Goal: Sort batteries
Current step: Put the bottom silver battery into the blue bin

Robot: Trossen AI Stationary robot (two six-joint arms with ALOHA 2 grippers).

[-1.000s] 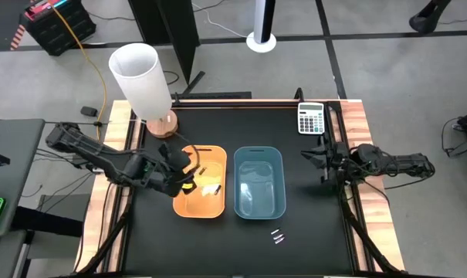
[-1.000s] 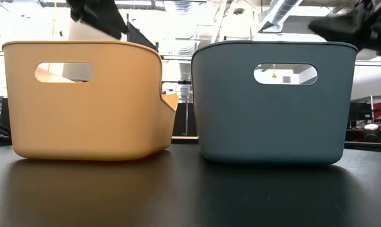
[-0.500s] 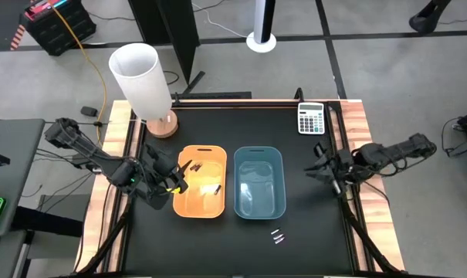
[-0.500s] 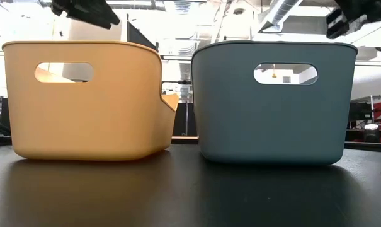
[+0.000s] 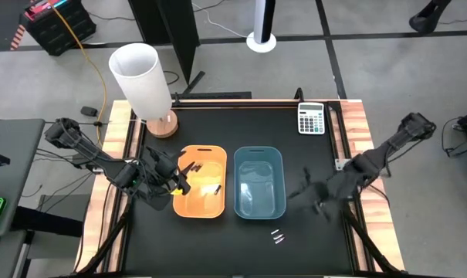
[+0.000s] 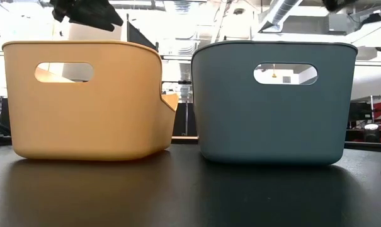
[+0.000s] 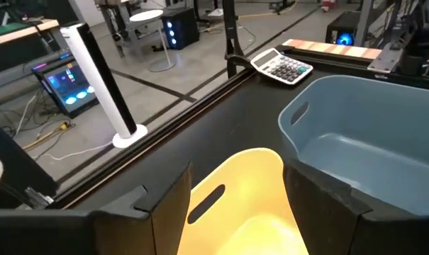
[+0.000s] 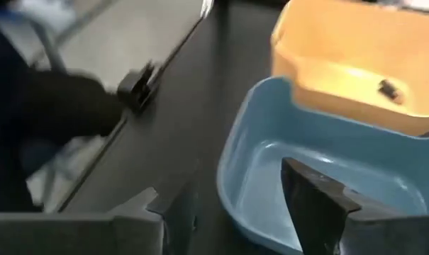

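From overhead, two small bins sit side by side mid-frame on the black table (image 5: 218,247): an orange bin (image 5: 201,182) on the left and a blue bin (image 5: 258,182) on the right. The left gripper (image 5: 177,176) hangs right over the left rim of the orange bin, and in its wrist view the two fingers (image 7: 164,212) stand apart with nothing between them, so it's open and empty, with the orange bin's handle slot showing through the gap. A few batteries are already inside the orange bin: a couple of dark ones (image 5: 196,164) toward its upper part, just right of that gripper, and a dark one (image 5: 210,188) lower down. More batteries, a little cluster of pale ones (image 5: 277,235), lie loose on the table just below the blue bin's lower right corner. The right gripper (image 5: 316,198) hovers right of the blue bin, above and to the right of that loose cluster, near but clearly apart from it. It's smeared in the overhead shot, but its wrist view shows the fingers (image 8: 317,198) spread with nothing held. A calculator (image 5: 311,119) sits at the upper right of the table and a white cylinder (image 5: 140,77) on a wooden base stands at the upper left corner.
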